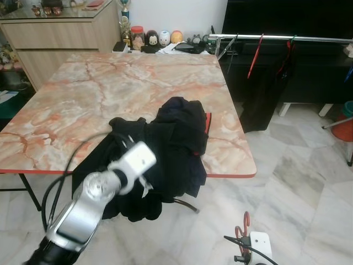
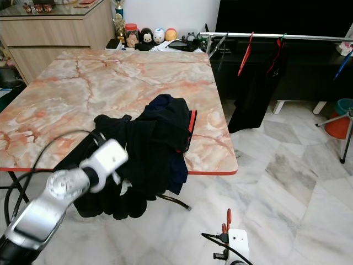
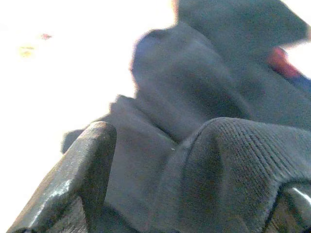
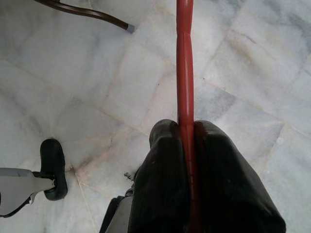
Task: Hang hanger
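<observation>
A red hanger (image 4: 185,73) is pinched in the closed right gripper (image 4: 187,141) while the parted left gripper (image 3: 194,160) straddles the dark clothes (image 1: 176,138) at the marble table's (image 1: 110,88) 6 o'clock edge; dressing the hanger is judged next.

The right end effector (image 4: 187,145) has its two black fingers (image 4: 163,184) pressed together on a thin red hanger (image 4: 184,73), whose straight bar runs away from the fingers across pale grey marble floor tiles (image 4: 252,73). A dark curved metal leg (image 4: 87,12) with a grey tip touches the floor at one edge. A black rounded foot (image 4: 53,167) on a light grey part sits near the fingers' base.
</observation>
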